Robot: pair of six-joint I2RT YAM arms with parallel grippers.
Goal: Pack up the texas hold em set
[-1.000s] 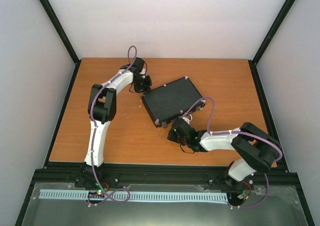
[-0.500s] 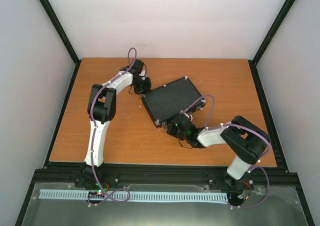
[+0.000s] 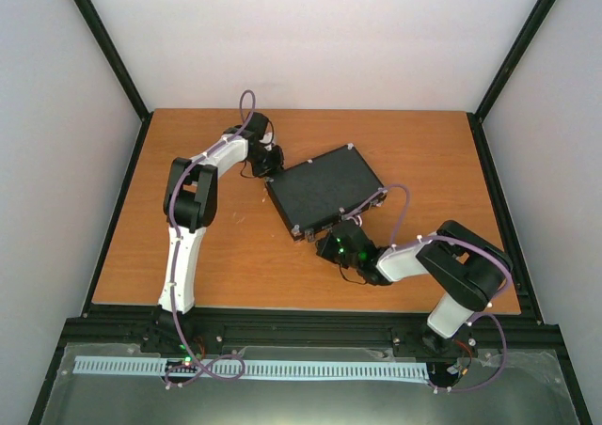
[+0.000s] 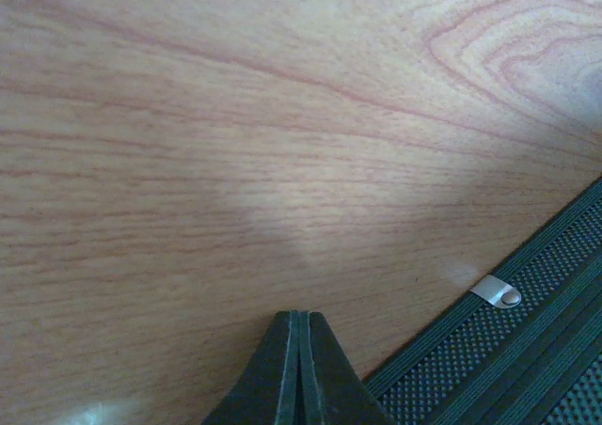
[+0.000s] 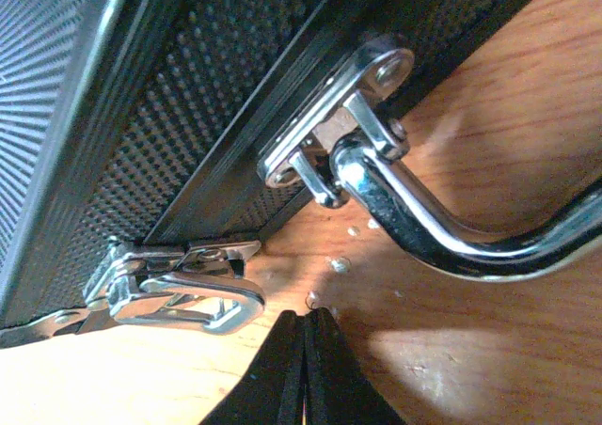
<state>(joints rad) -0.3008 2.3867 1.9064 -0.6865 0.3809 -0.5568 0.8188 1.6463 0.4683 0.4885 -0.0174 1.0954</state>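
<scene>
The black briefcase [image 3: 323, 189] with silver corners lies closed and skewed mid-table. My left gripper [image 3: 272, 165] is shut and empty at its far left corner; in the left wrist view the gripper [image 4: 299, 317] is just above the wood, with the case's edge and a silver corner piece [image 4: 497, 291] to the right. My right gripper [image 3: 329, 244] is shut and empty at the case's near side. In the right wrist view the gripper [image 5: 308, 314] sits just below an unfastened silver latch [image 5: 179, 289] and the chrome handle [image 5: 442, 223]. Cards, chips, dice and discs are out of view.
The wooden table [image 3: 226, 246] is bounded by a black frame and white walls. A black rail [image 3: 301, 329] runs along the near edge by the arm bases.
My right gripper has moved closer to the case's near side by the latch and handle, its arm folding in. My left gripper has shifted only slightly at the far left corner.
</scene>
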